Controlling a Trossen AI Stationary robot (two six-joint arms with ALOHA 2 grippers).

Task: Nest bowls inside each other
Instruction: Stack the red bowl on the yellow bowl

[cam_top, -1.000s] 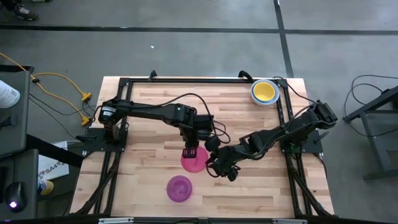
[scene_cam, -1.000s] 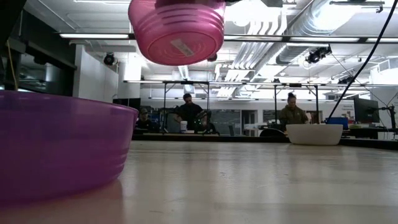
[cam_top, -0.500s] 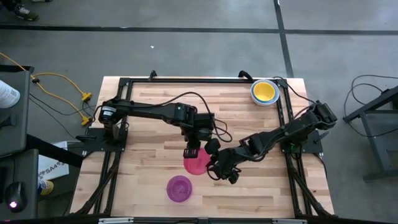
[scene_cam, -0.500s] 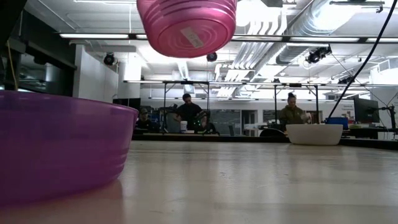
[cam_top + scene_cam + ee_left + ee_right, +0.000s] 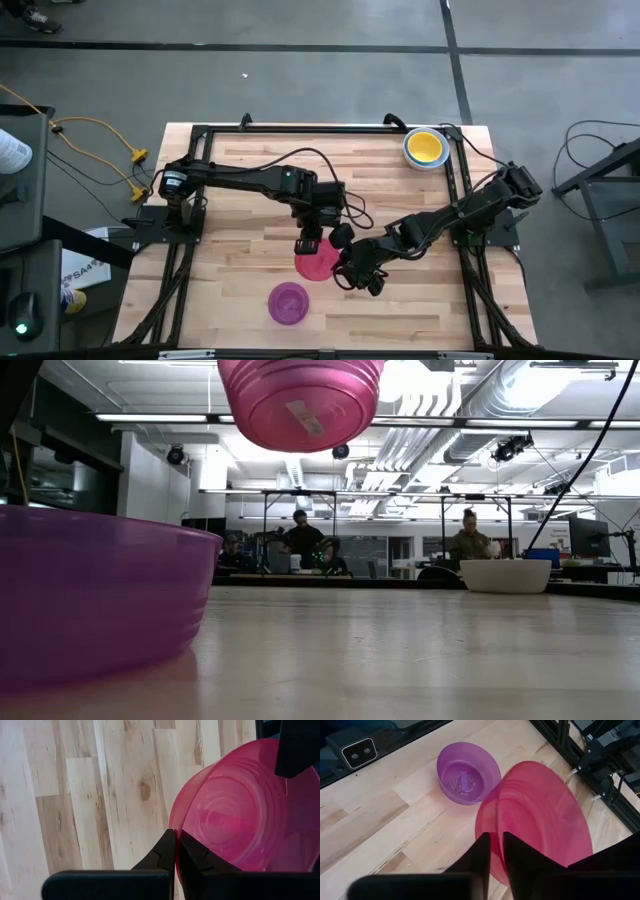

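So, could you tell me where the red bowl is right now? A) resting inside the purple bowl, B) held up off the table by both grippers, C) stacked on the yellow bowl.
B: the red bowl hangs clear above the table, the left gripper and right gripper each pinching its rim.

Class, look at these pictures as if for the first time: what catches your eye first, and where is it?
The red bowl stands out: it is held in the air over the table's middle, with the left gripper shut on its rim and the right gripper closing on the rim from the other side. Next comes the purple bowl, upright on the table near the front edge. A yellow bowl sits in another bowl at the far right corner.
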